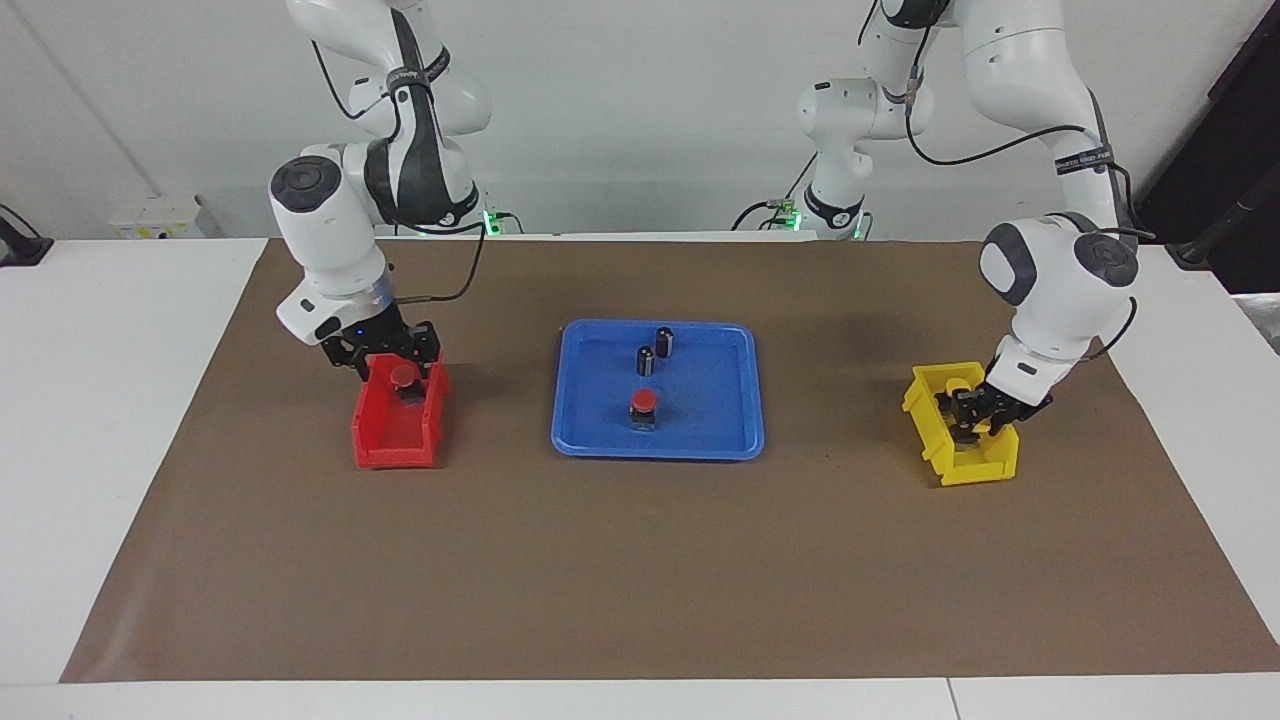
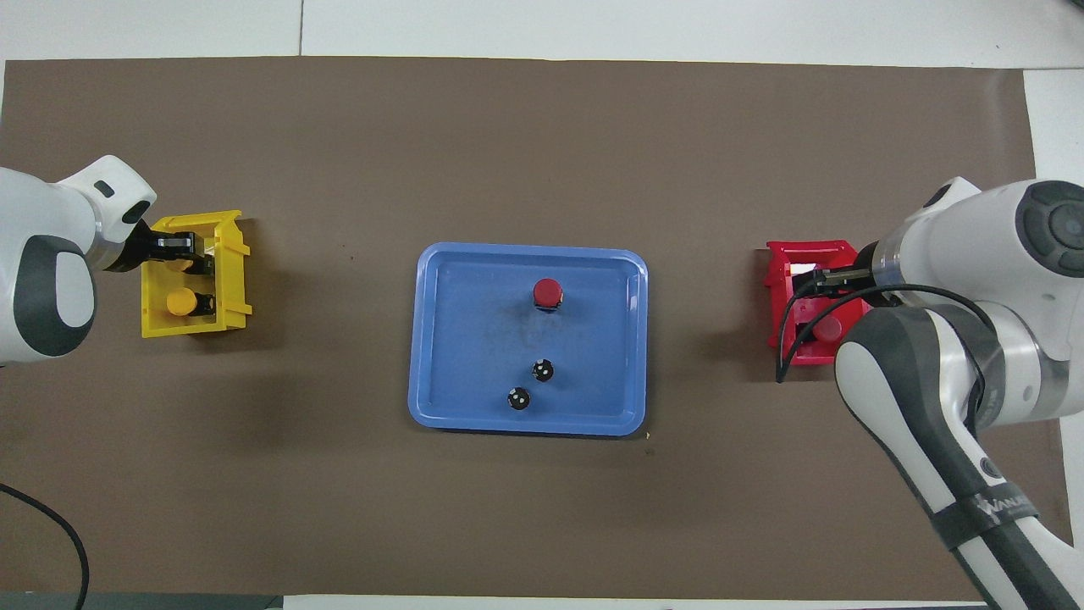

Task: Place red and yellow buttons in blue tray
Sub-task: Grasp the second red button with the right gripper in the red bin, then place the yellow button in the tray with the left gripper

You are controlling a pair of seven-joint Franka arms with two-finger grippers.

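One red button (image 1: 643, 403) already sits in the blue tray (image 1: 735, 420), roughly mid-tray, with two small dark cylinders (image 1: 655, 351) standing in the same tray a bit nearer to the robots. The tray's in the middle of the brown mat (image 1: 640, 560) on the bench.

The other red button (image 1: 402, 377) is in the small red bin (image 1: 385, 435) toward the right arm's end. The right claw (image 1: 385, 352) is just over that bin, above the button and not touching it from what I can see, and its fingers look spread.

Down at the left arm's end there's the yellow bin (image 2: 229, 288) with both yellow buttons in it. One yellow button (image 2: 180, 301) sits free, nearer to the robots. The left claw (image 2: 182, 247) is dipped into the bin and closing around the other yellow button (image 2: 176, 264), fingers still about half open. That one's mostly hidden under the claw.
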